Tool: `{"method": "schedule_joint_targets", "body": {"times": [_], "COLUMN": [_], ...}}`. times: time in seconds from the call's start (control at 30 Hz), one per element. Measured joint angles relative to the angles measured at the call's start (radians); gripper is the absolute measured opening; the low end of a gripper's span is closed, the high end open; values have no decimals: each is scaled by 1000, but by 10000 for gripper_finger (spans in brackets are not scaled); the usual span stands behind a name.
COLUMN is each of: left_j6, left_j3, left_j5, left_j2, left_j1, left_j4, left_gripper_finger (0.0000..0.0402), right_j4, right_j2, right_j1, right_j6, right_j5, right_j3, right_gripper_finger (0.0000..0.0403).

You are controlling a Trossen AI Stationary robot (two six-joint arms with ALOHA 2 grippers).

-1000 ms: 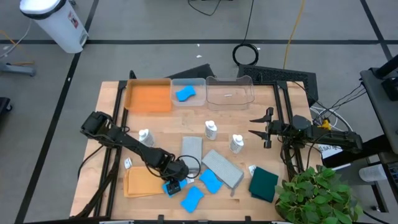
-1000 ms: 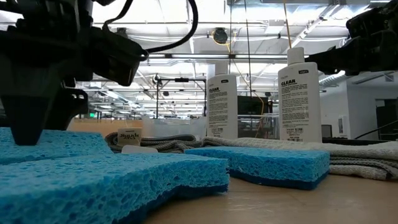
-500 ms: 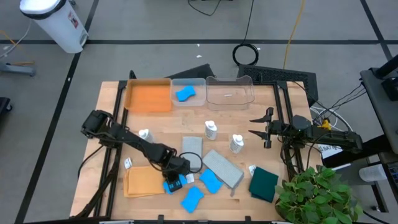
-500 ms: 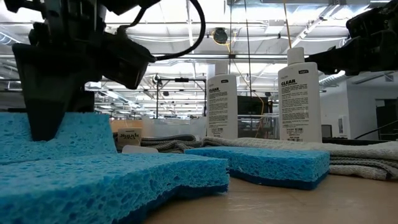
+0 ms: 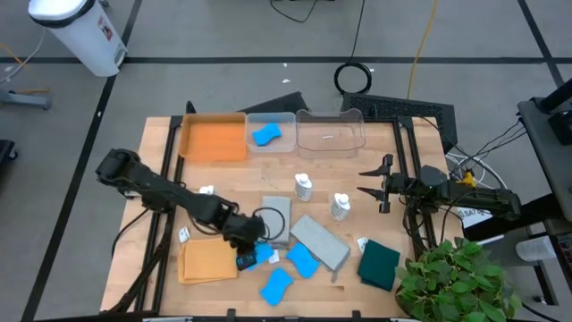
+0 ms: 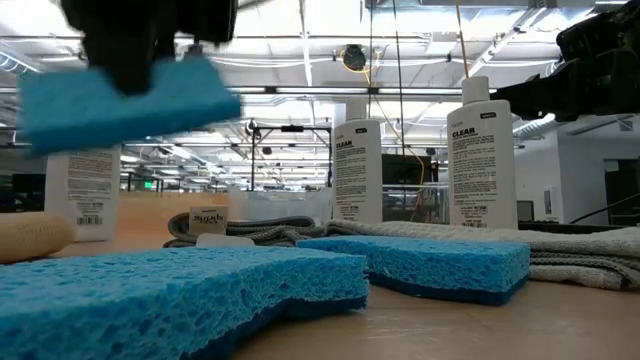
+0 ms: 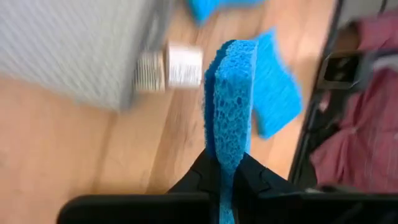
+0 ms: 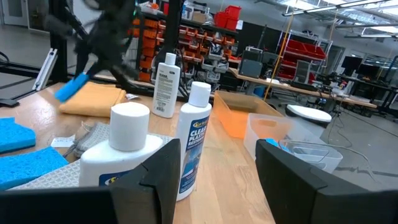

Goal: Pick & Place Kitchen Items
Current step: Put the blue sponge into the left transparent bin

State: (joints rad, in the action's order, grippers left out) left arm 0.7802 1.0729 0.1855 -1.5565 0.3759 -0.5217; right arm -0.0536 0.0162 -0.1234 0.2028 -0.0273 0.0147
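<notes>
The left gripper [image 7: 227, 177] is clamped on a bright blue sponge [image 7: 231, 106], a porous, open-celled rectangular slab held edge-on between the dark fingers and lifted clear of the wooden desk [image 5: 170, 188]. In the high view this sponge [image 5: 248, 260] sits at the near middle of the desk, beside the flat orange cloth [image 5: 207, 261]. Two more blue sponges [image 5: 302, 260] lie flat just beside it, next to a folded grey cloth [image 5: 320, 241] with a coarse woven texture. A fourth sponge [image 5: 265, 135] rests in a clear plastic bin [image 5: 288, 121]. The white capped bottles [image 6: 480, 160] carry labels reading "CLEAR". The right gripper [image 5: 371, 183] hovers near the desk's right edge, its fingers apart and holding nothing.
</notes>
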Motion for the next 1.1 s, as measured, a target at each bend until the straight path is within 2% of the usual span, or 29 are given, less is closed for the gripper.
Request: {"method": "schedule_joint_targets", "body": {"times": [0.17,0.37,0.57,0.7,0.87,1.0,1.1], "left_j6": [-13,-103,-293,-437,-586,-631,-666], "left_j3": [0,0,0,-21,-185,-315,-388], "left_j5": [-137,-303,-574,-697,-726,-720,-704], "left_j2": [116,207,200,157,188,331,459], "left_j1": [21,40,62,94,106,67,-1], "left_j4": [3,25,154,270,568,682,696], "left_gripper_finger": [21,8,18,8,14,9,16], "right_j4": [0,0,0,-1,0,0,0], "right_j2": [0,0,0,0,0,0,0], "right_j1": [0,0,0,0,0,0,0], "right_j6": [0,0,0,0,0,0,0], "right_j5": [0,0,0,0,0,0,0], "right_j3": [0,0,0,0,0,0,0], "right_gripper_finger": [180,181,181,181,181,181,181]}}
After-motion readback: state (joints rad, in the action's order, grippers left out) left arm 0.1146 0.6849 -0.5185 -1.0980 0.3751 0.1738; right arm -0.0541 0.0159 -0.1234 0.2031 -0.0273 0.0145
